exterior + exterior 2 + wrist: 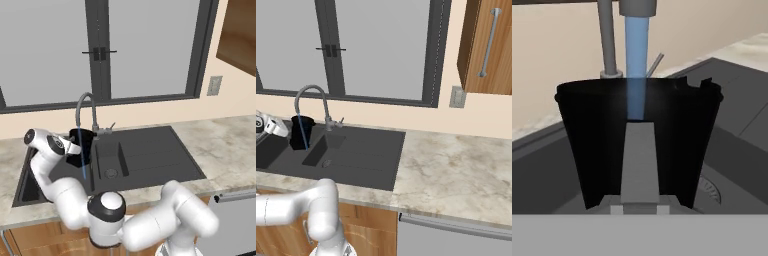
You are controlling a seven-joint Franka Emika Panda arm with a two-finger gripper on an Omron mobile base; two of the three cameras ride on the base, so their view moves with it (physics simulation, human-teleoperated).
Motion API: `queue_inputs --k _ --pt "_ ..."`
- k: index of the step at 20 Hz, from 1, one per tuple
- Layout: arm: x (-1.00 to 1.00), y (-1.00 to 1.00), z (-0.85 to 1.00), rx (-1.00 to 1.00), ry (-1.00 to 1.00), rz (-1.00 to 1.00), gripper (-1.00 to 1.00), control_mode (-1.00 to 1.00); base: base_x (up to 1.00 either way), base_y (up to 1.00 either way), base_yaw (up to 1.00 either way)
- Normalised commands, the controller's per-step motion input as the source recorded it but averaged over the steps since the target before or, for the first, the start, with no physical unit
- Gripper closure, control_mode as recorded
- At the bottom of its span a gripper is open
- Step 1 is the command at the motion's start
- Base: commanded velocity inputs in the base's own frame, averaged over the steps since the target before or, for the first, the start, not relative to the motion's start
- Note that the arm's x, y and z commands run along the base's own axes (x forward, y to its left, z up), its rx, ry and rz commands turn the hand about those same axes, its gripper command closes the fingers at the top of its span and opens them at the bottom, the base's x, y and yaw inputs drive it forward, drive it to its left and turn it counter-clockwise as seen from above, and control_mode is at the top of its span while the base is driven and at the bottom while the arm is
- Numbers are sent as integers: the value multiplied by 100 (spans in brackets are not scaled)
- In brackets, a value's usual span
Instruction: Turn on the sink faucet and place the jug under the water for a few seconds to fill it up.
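I am holding the jug [637,145], a small black cylindrical vessel, under the running tap. In the hand view it is standing upright right in front of the camera, its open rim level and my grey gripper finger in front of it. My gripper [639,207] is clamped shut on the jug, with one finger upright against it in the middle of the view.

The water [636,55], a straight light-blue stream, is falling from the spout of the sink faucet [638,7] directly above and is passing inside the jug's rim, near its middle. The faucet's slim grey stem is rising behind the jug, just to the left of the stream, and its small side lever is poking out to the right of the stream.

In the left base view the jug [80,145] is hanging over the large left basin of the dark grey sink [165,160], beneath the arch of the faucet [86,107], and the water [83,160] is showing as a thin blue line in front of it. The white arm is reaching in from the left.

In the right base view the jug [301,132] is sitting under the faucet [311,100], left of the small basin of the sink [371,150], with the marbled countertop [456,170] stretching away to the right.
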Motion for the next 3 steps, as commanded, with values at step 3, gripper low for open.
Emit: queue_inputs --k 3 --pt "-66 0 0 0 -25 0 100 -100 0 0 0"
